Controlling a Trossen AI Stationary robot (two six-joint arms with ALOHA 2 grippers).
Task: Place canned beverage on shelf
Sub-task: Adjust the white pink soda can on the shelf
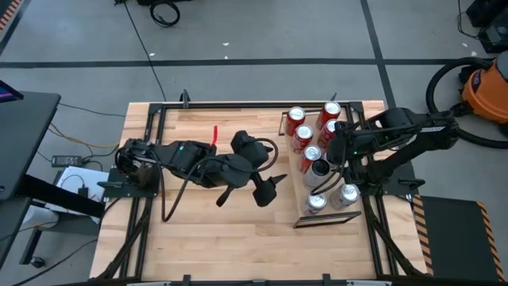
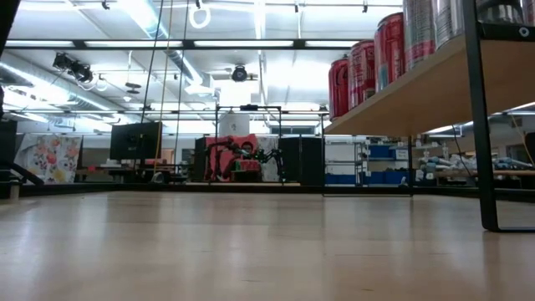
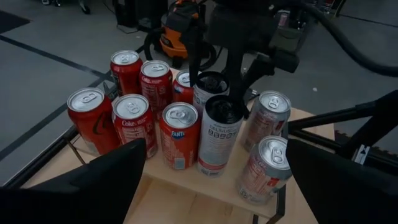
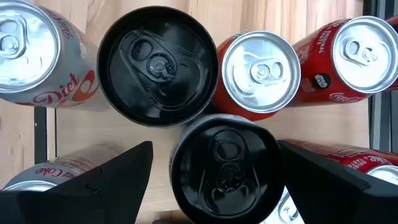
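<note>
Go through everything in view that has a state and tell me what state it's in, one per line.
Left gripper: open, empty, over the bare tabletop.
Right gripper: jaws either side of a black-topped can, above the shelf.
Black-topped can: upright on the shelf.
Second black-topped can: upright, unopened.
Red cans: upright, unopened, grouped.
Silver diet cans: upright, unopened.

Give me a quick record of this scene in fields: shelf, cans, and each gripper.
shelf: light-wood board at the table's right side
cans: red cans, silver cans and two black-topped cans, all upright on the shelf
right gripper: directly above the cans, fingers either side of a black-topped can
left gripper: open, mid-table, facing the shelf, holding nothing
</note>
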